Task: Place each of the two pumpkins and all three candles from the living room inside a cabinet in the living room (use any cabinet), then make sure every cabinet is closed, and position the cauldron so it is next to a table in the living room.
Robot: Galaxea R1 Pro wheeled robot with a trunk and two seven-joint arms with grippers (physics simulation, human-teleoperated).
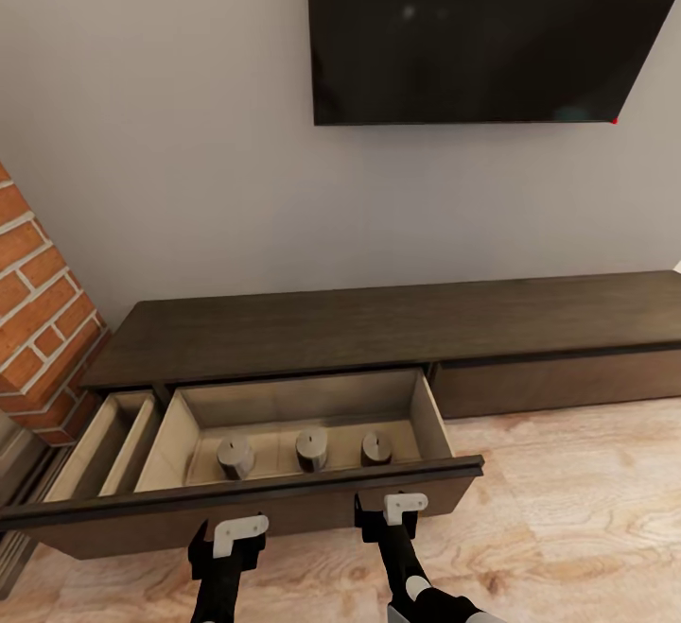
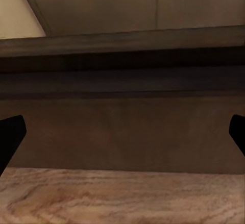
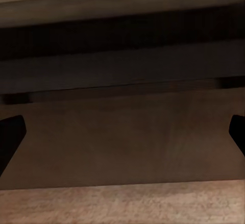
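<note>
I am holding both arms low in front of the long, low dark-brown wooden cabinet point(image 1: 378, 330), whose wide drawer point(image 1: 170, 429) is standing pulled out over the pale wood-grain floor point(image 1: 567, 510). Three short, stubby grey-brown candles point(image 1: 311, 448) are sitting upright in a row, apart from one another, on the drawer's pale floor. My left claw point(image 1: 223, 536) and right claw point(image 1: 388, 510) are hanging just before the dark drawer front, each with fingers spread wide and gripping nothing.
</note>
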